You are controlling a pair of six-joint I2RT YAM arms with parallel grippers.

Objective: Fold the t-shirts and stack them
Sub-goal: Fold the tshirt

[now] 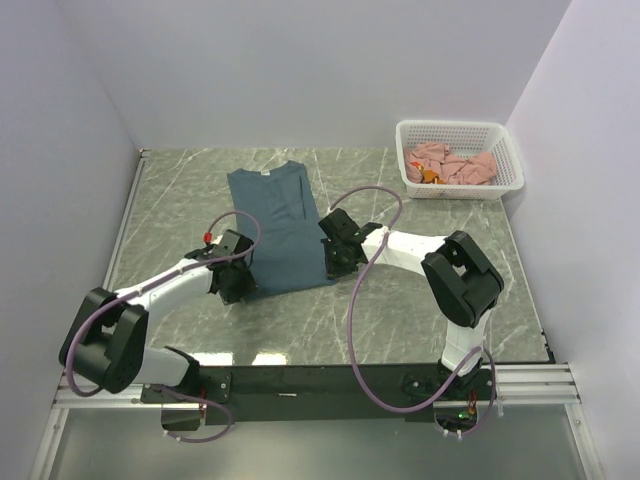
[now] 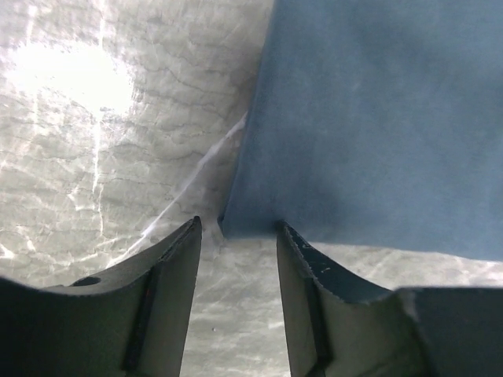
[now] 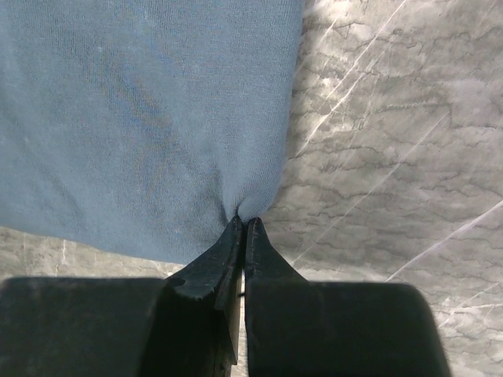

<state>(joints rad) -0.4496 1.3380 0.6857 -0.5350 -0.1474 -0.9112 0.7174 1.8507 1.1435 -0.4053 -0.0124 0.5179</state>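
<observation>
The dark slate-blue t-shirt (image 1: 275,225) lies flat on the marble table, folded into a long strip with its collar at the far end. My left gripper (image 1: 232,285) is open at the shirt's near left corner (image 2: 236,228), and the corner sits just ahead of the gap between the fingers. My right gripper (image 1: 335,268) is shut on the shirt's near right corner (image 3: 244,212), and the cloth puckers at the fingertips. Salmon-pink t-shirts (image 1: 450,165) lie crumpled in the white basket.
The white lattice basket (image 1: 512,160) stands at the far right, near the right wall. White walls enclose the table on three sides. Bare marble (image 1: 420,320) lies in front of the shirt and to either side of it.
</observation>
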